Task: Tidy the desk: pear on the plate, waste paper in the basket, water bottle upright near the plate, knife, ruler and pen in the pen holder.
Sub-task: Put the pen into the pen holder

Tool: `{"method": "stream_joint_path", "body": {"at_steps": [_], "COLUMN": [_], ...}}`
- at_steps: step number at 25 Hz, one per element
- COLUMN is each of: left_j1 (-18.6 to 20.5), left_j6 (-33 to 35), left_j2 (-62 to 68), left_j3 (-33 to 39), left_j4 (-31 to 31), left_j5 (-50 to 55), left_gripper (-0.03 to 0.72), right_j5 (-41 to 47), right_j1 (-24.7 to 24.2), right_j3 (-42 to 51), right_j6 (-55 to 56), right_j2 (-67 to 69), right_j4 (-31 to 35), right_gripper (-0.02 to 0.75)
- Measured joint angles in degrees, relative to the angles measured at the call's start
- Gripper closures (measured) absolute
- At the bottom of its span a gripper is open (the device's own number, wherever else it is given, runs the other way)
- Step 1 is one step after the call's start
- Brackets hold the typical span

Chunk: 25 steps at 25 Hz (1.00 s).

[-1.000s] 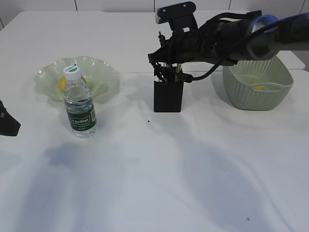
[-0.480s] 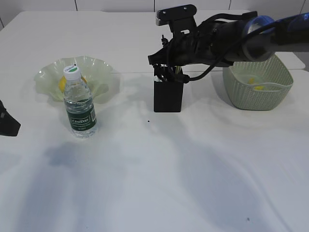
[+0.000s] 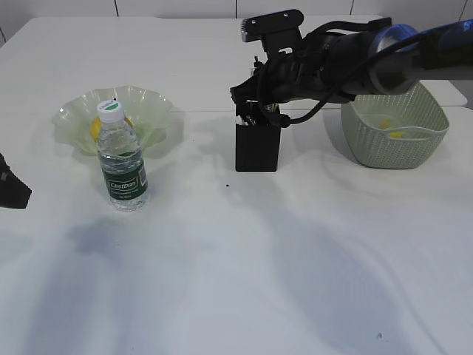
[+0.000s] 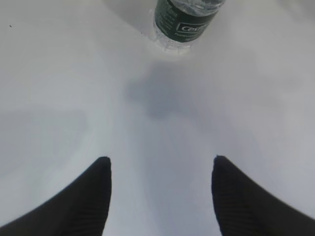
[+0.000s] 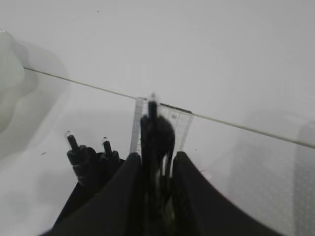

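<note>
Pen holder [image 3: 257, 148] stands upright near the middle of the desk [image 3: 236, 251], between the plate [image 3: 77, 118] and the basket [image 3: 395, 137]. It is a matte black square cup with several dark stems sticking out of its mouth. From the right wrist view, a clear ruler [image 5: 182, 129] stands up behind a dark pen [image 5: 153, 128], with two more pen tips to the left.

Right gripper [image 3: 259, 111] hangs directly over the holder's mouth, arm reaching in from the right. Its two fingers [image 5: 123, 196] sit narrowly apart on either side of the dark pen; whether they press on it or stand just clear of it cannot be told.

Water bottle [image 3: 123, 159] stands upright, cap on, just in front of the plate. The pear [image 3: 94, 127] shows only as a yellow patch in the dish, mostly hidden behind the bottle.

Waste paper [image 3: 396, 134] lies inside the basket, at the right of the desk.

Left gripper [image 4: 160, 169] is high over bare desk at the left edge, jaws spread wide with nothing between them; the bottle's base is ahead of it, well apart.
</note>
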Motion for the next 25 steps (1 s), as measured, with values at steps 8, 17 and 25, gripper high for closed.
{"method": "stream_joint_path", "body": {"at_steps": [8,17,25], "left_j1": [0.0,0.0,0.0], "left_j6": [0.0,0.0,0.0], "left_j2": [0.0,0.0,0.0], "left_j3": [0.0,0.0,0.0], "left_j4": [0.0,0.0,0.0], "left_j5": [0.0,0.0,0.0], "left_gripper": [0.232,0.232,0.232], "right_j5": [0.4,5.3,16.8], "right_j1": [0.1,0.2,0.2], "right_j3": [0.0,0.0,0.0], "right_j6": [0.1,0.1,-23.6], "right_j2": [0.0,-5.0,-11.9], "right_j4": [0.0,2.3,25.1], "right_gripper": [0.479,0.465,0.504]}}
